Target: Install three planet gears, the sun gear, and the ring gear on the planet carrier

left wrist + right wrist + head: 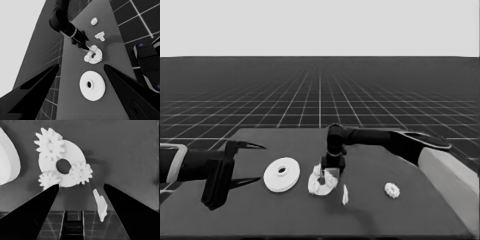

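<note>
The planet carrier, the smaller round part (316, 189), lies mid-table with three planet gears on it; the right wrist view shows them (50, 145) (80, 172) (48, 179) around its dark centre hole. My right gripper (322, 175) hangs just above this part, open with nothing between its fingers (35, 212). A further small gear (391, 190) lies alone to the right. The ring gear, the larger round part (281, 174), rests flat just left of the carrier. My left gripper (252, 164) waits open at the table's left end, beside the larger part.
A thin white piece (345, 195) lies just right of the smaller round part, toward the front edge. Dark machinery with blue lights (147, 62) shows past the table's edge in the left wrist view.
</note>
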